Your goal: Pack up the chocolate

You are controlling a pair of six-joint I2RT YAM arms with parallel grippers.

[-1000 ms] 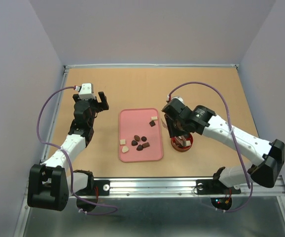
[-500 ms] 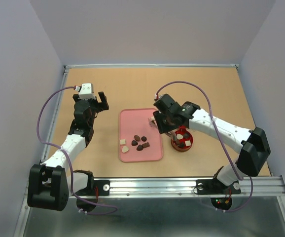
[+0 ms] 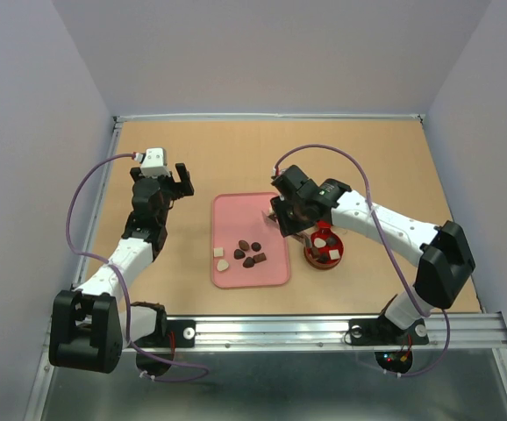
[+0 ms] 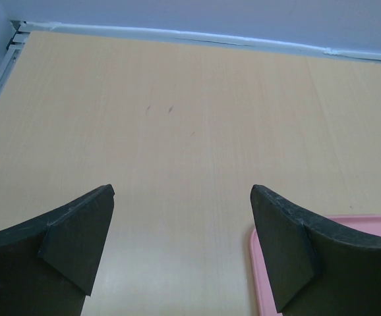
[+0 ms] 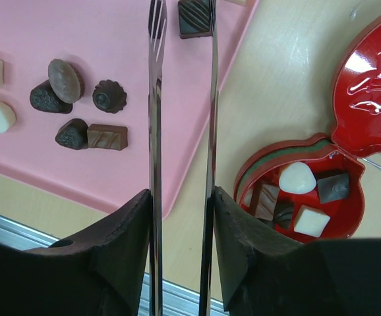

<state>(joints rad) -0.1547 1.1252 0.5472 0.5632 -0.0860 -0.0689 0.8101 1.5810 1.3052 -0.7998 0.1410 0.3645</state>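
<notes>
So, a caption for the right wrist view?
Tongs in the right tool flank a dark chocolate on the pink tray, beside the open red tin.

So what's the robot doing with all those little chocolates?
It is moving chocolates from the pink tray into the red tin. The right tool is clamped on thin metal tongs, and their tips sit either side of a dark square chocolate at the tray's far end. A few pieces lie in the open tin, and several more wait on the tray. The left tool hangs open over bare table beside the tray, holding nothing.
</notes>
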